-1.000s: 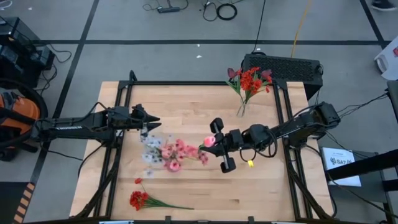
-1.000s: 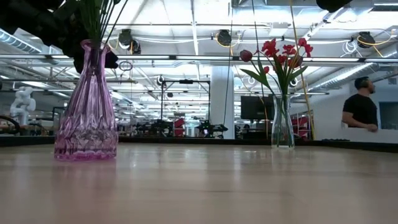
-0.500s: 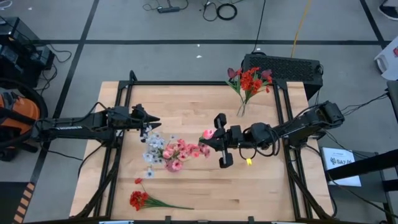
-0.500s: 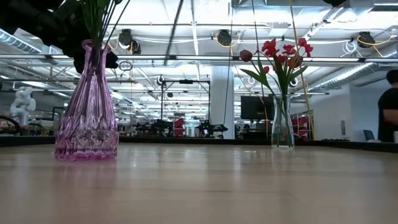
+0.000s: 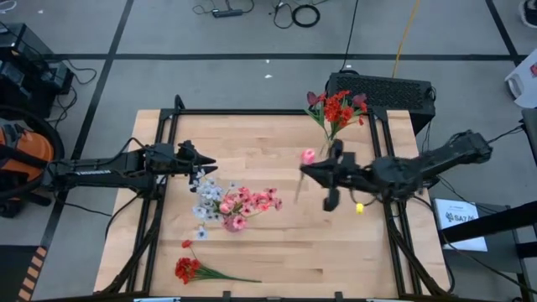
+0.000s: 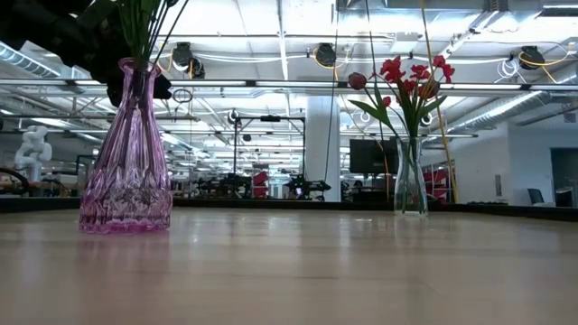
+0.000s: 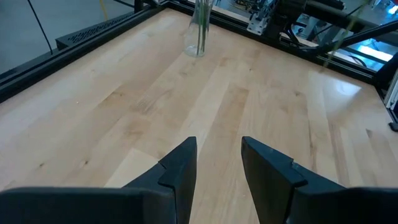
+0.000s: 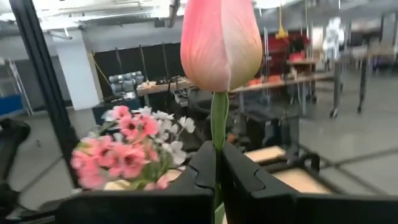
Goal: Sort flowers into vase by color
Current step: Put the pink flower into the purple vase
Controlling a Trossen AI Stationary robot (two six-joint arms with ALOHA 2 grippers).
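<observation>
Right gripper [image 8: 216, 165] has its fingers pinched tight on the green stalk of a pink tulip [image 8: 221, 43], bud carried clear above the table [image 5: 252, 252] between the two vases, so the stem can probably drop into a neck. The left gripper [image 7: 217, 165] waits part-open and empty over the bare wood near the purple vase [image 6: 126, 153], with its pink and pale blooms. A red spray [image 5: 189, 268] lies near the front edge, and the clear vase [image 5: 325, 148] at the back holds the reds.

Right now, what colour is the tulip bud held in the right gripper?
Pink tulip bud, clearest in the right wrist view.
</observation>
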